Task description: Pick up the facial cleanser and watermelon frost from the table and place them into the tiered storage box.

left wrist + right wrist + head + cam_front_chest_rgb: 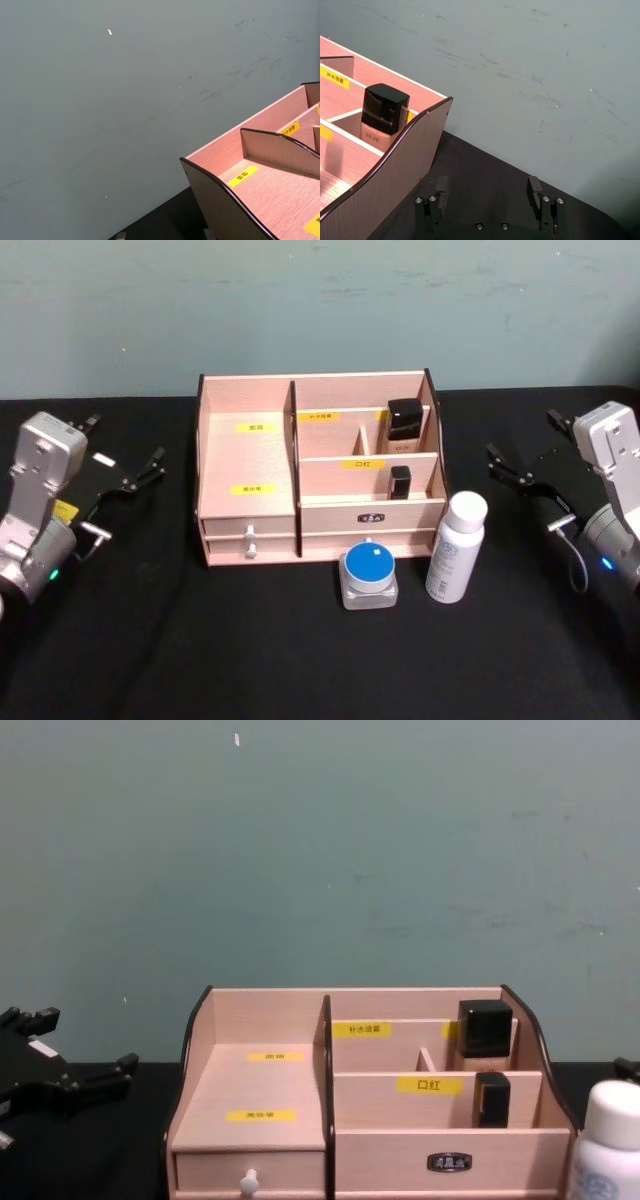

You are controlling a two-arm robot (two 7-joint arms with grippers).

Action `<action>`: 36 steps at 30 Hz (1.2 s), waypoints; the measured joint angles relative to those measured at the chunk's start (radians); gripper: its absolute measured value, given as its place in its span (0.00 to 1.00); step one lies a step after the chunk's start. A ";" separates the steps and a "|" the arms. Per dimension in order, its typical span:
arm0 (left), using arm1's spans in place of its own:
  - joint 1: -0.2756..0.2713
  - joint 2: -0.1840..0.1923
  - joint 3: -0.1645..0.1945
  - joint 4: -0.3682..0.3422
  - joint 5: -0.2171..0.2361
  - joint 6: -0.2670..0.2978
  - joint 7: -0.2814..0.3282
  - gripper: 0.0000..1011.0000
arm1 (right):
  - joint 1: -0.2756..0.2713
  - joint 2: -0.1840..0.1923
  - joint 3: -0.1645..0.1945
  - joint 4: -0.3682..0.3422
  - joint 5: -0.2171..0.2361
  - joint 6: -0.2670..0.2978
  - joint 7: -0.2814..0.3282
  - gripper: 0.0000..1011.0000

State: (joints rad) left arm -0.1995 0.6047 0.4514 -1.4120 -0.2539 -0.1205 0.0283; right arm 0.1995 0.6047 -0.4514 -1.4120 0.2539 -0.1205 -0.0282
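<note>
The right gripper (522,434) and left gripper (127,438) hang open and empty — the facial cleanser (457,545) and watermelon frost (369,575) stand just before the tiered storage box (250,455), so go slow and squeeze the bottle's middle.

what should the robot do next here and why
Probably bring the right gripper in toward the white bottle: its jaws stand open and empty, and the bottle stands upright on that side, just off the tiered storage box's front right corner. The left gripper sits open on the left.
</note>
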 joint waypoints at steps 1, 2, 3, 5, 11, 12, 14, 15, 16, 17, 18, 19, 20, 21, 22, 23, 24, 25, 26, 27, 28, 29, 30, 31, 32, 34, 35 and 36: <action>0.000 0.000 0.000 0.000 0.000 0.000 0.000 0.99 | 0.000 0.000 0.000 0.000 0.000 0.000 0.000 0.99; 0.000 0.000 0.000 0.000 0.000 0.000 0.000 0.99 | 0.000 0.000 0.000 0.000 0.000 0.000 0.000 0.99; 0.000 0.000 0.000 0.000 0.000 0.000 0.000 0.99 | 0.000 0.000 0.000 0.000 0.000 0.000 0.000 0.99; 0.000 0.000 0.000 0.000 0.000 0.000 0.000 0.99 | 0.000 0.000 0.000 0.000 0.000 0.000 0.000 0.99; 0.000 0.000 0.000 0.000 0.000 0.000 0.000 0.99 | 0.000 0.000 0.000 0.000 0.000 0.000 0.000 0.99; 0.000 0.000 0.000 0.000 0.000 0.000 0.000 0.99 | 0.000 0.000 0.000 0.000 0.000 0.000 0.000 0.99; 0.000 0.000 0.000 0.000 0.000 0.000 0.000 0.99 | 0.000 0.000 0.000 0.000 0.000 0.000 0.000 0.99; 0.000 0.000 0.000 0.000 0.000 0.000 0.000 0.99 | 0.000 0.000 0.000 0.000 0.000 0.000 0.000 0.99; 0.000 0.000 0.000 0.000 0.000 0.000 0.000 0.99 | 0.000 0.000 0.000 0.000 0.000 0.000 0.000 0.99; 0.000 0.000 0.000 0.000 0.000 0.000 0.000 0.99 | 0.000 0.000 0.000 0.000 0.000 0.000 0.000 0.99; 0.000 0.000 0.000 0.000 0.000 0.000 0.000 0.99 | 0.000 0.000 0.000 0.000 0.000 0.000 0.000 0.99; 0.000 0.000 0.000 0.000 0.000 0.000 0.000 0.99 | 0.000 0.000 0.000 0.000 0.000 0.000 0.000 0.99; 0.000 0.000 0.000 0.000 0.000 0.000 0.000 0.99 | 0.000 0.000 0.000 0.000 0.000 0.000 0.000 0.99; 0.000 0.000 0.000 0.000 0.000 0.000 0.000 0.99 | 0.000 0.000 0.000 0.000 0.000 0.000 0.000 0.99; 0.000 0.000 0.000 0.000 0.000 0.000 0.000 0.99 | 0.000 0.000 0.000 0.000 0.000 0.000 0.000 0.99; 0.000 0.000 0.000 0.000 0.000 0.000 0.000 0.99 | 0.000 0.000 0.000 0.000 0.000 0.000 0.000 0.99; 0.000 0.000 0.000 0.000 0.000 0.000 0.000 0.99 | 0.000 0.000 0.000 0.000 0.000 0.000 0.000 0.99; 0.000 0.000 0.000 0.000 0.000 0.000 0.000 0.99 | 0.000 0.000 0.000 0.000 0.000 0.000 0.000 0.99; 0.000 0.000 0.000 0.000 0.000 0.000 0.000 0.99 | 0.000 0.000 0.000 0.000 0.000 0.000 0.000 0.99; 0.000 0.000 0.000 0.000 0.000 0.000 0.000 0.99 | 0.000 0.000 0.000 0.000 0.000 0.000 0.000 0.99; 0.000 0.000 0.000 0.000 0.000 0.000 0.000 0.99 | 0.000 0.000 0.000 0.000 0.000 0.000 0.000 0.99; 0.000 0.000 0.000 0.000 0.000 0.000 0.000 0.99 | 0.000 0.000 0.000 0.000 0.000 0.000 0.000 0.99; 0.000 0.000 0.000 0.000 0.000 0.000 0.000 0.99 | 0.000 0.000 0.000 0.000 0.000 0.000 0.000 0.99; 0.000 0.000 0.000 0.000 0.000 0.000 0.000 0.99 | 0.000 0.000 0.000 0.000 0.000 0.000 0.000 0.99; 0.000 0.000 0.000 0.000 0.000 0.000 0.000 0.99 | 0.000 0.000 0.000 0.000 0.000 0.000 0.000 0.99; 0.000 0.000 0.000 0.000 0.000 0.000 0.000 0.99 | 0.000 0.000 0.000 0.000 0.000 0.000 0.000 0.99; 0.000 0.000 0.000 0.000 0.000 0.000 0.000 0.99 | 0.000 0.000 0.000 0.000 0.000 0.000 0.000 0.99; 0.000 0.000 0.000 0.000 0.000 0.000 0.000 0.99 | 0.000 0.000 0.000 0.000 0.000 0.000 0.000 0.99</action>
State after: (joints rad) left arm -0.1996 0.6047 0.4513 -1.4120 -0.2539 -0.1205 0.0283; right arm 0.1995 0.6047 -0.4514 -1.4120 0.2539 -0.1205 -0.0283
